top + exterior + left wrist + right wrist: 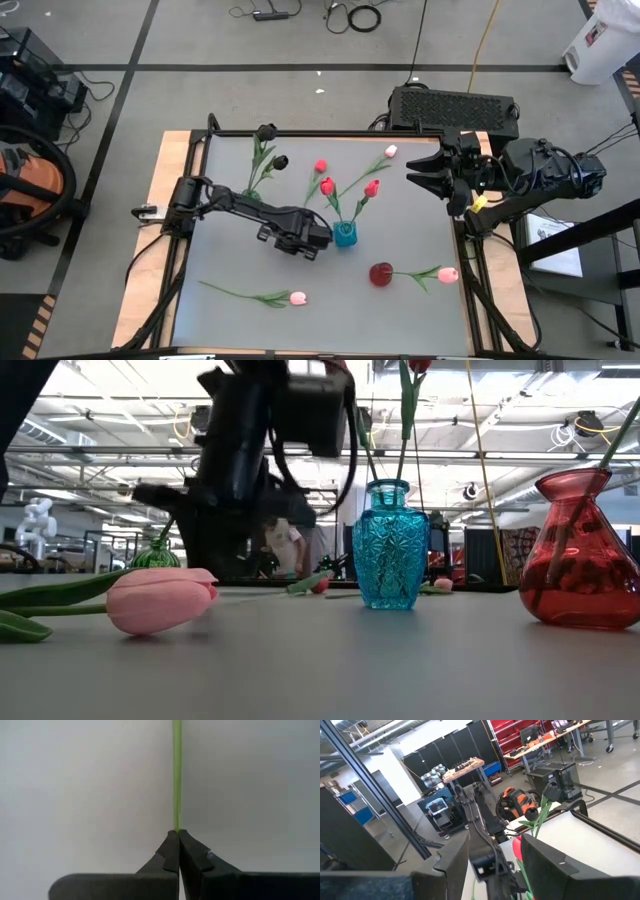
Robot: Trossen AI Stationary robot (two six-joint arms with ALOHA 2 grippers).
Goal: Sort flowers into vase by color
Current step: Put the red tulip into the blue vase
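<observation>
Left arm (235, 205): black throughout, slim jointed links, blocky housing at the wrist end, thin dark cable trailing from its base at the table's left edge.

Left gripper (178, 836): two matte black fingers, wedge-shaped and tapering to narrow tips; a small bright screw head is set in one finger; a broad flat black bar lies behind them.

Right arm (530, 170): black, bulkier rounded housings, dark cables looping off its far-right end, one small yellow marking near the wrist.

Right gripper (425, 170): black pointed fingers. In its own wrist view the fingers (555, 867) are thick, flat-faced dark slabs.
</observation>
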